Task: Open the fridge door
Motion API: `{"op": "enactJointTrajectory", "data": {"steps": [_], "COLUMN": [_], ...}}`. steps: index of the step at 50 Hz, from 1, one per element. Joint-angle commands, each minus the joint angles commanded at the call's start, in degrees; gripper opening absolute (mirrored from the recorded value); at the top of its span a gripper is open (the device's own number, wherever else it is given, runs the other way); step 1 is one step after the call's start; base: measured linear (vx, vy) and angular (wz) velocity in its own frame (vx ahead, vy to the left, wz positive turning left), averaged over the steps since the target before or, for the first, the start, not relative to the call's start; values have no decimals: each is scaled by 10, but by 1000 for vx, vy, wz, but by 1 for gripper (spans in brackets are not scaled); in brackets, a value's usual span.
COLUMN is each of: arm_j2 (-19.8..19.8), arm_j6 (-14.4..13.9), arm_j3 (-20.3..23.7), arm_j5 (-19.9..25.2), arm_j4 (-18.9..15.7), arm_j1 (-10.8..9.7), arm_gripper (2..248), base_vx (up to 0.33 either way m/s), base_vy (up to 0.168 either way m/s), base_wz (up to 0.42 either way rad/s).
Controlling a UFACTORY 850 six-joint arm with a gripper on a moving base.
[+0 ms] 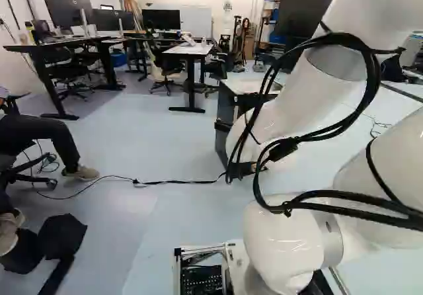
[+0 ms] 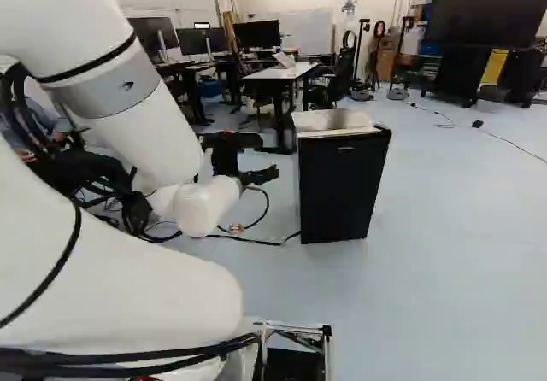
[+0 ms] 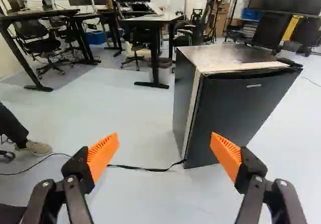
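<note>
Orange pads [image 3: 103,156] face each other across a wide gap on the end effector [image 3: 165,141], which is open and gripping nothing. Ahead of it, well apart from both fingers, the fridge [image 3: 183,98] stands upright on the floor [image 3: 135,108], its dark door [image 3: 241,116] apparently shut. A small black fitting [image 3: 289,62] at one top corner looks like the hinge, so the pale strip [image 3: 191,113] at the opposite side probably marks the free edge. Judging by that, I'd line one finger up with the seam beside the strip, close to the top, and ease the tip in before pulling. The pull should follow an arc about the hinge; a straight tug could slip off or drag the whole fridge. The black cord [image 3: 138,168] runs by the fridge's foot, so the base should steer wide of it.
</note>
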Motion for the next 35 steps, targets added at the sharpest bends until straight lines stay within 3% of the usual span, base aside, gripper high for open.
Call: {"op": "enactJointTrajectory", "data": {"steps": [35], "arm_j2": [-21], "arm_j6": [0], "arm_j3": [-18], "arm_j5": [0], "arm_j4": [0], "arm_j1": [0], "arm_gripper": [247], "base_vx": [0], "base_vy": [0], "base_wz": [0]}}
